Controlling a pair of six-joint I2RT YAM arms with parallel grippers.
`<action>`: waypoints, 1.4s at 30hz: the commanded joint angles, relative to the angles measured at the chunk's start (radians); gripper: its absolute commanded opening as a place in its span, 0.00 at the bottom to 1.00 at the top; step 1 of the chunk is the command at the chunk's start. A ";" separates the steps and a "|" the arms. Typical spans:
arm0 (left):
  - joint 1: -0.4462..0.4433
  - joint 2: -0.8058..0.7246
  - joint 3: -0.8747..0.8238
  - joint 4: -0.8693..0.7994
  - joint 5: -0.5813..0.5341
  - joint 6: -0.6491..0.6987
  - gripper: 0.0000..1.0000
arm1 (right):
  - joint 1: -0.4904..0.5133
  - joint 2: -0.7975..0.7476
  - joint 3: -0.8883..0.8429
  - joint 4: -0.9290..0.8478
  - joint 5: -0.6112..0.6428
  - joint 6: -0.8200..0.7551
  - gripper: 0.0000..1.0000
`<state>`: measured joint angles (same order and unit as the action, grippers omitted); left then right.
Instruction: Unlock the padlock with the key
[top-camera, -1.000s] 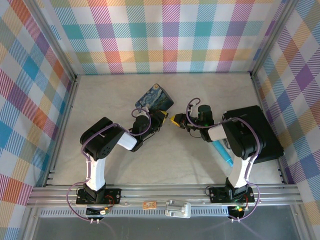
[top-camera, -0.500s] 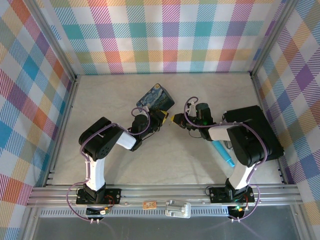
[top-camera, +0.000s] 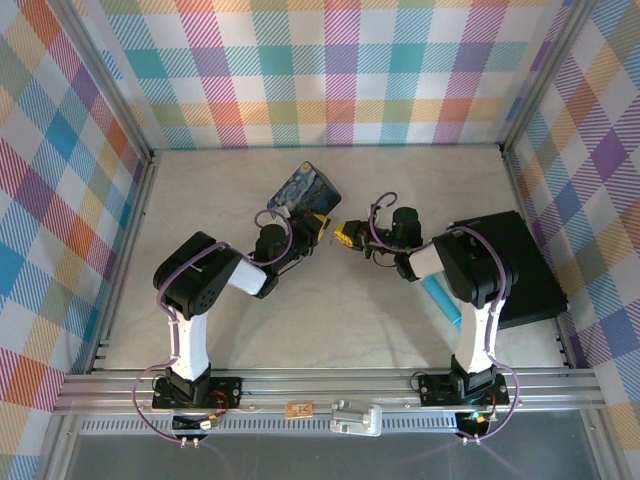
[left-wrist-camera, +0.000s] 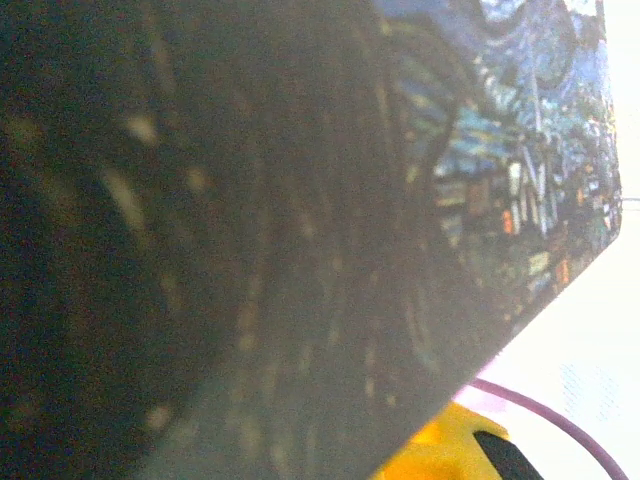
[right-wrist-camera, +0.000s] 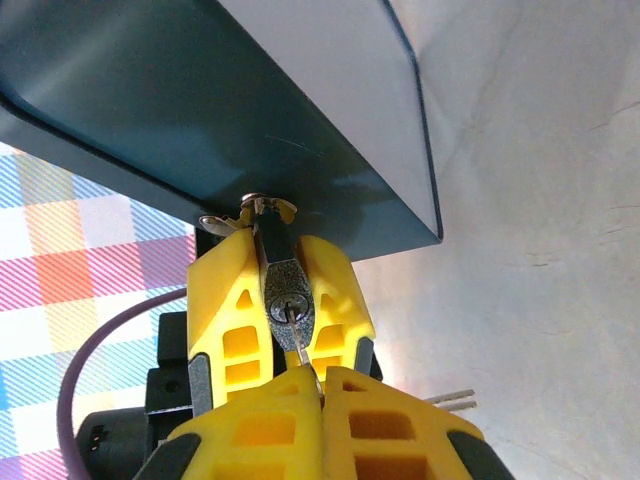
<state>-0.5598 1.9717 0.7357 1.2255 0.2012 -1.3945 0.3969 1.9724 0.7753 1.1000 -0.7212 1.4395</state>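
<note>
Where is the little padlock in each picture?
Right wrist: the padlock sits centre, pinched by the left gripper, just under the tin.
Top external: too tiny to make out; look where the yellow fingertips meet beside the tin.
Left wrist: cannot tell; the tin is close and blurry.
Shared landmark: the tin.

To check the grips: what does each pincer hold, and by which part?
Left pincer grips the padlock by its sides; right pincer holds the key by its head.

Pastel plaid walls (top-camera: 330, 70) enclose a pale beige table (top-camera: 200, 200) on three sides, with an aluminium rail (top-camera: 330, 385) along its near edge
</note>
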 joint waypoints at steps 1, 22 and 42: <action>-0.077 -0.021 0.015 0.110 0.357 -0.011 0.00 | 0.050 -0.058 0.043 0.091 -0.058 -0.033 0.00; -0.094 -0.094 -0.016 -0.006 0.372 0.014 0.00 | 0.049 -0.161 0.096 -0.362 0.166 -0.356 0.00; -0.141 -0.071 0.011 -0.002 0.321 0.001 0.00 | 0.038 -0.071 0.042 -0.163 0.217 -0.164 0.00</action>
<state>-0.5655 1.9266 0.7250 1.1202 0.1749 -1.3869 0.4278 1.9209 0.7776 0.9401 -0.6109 1.3636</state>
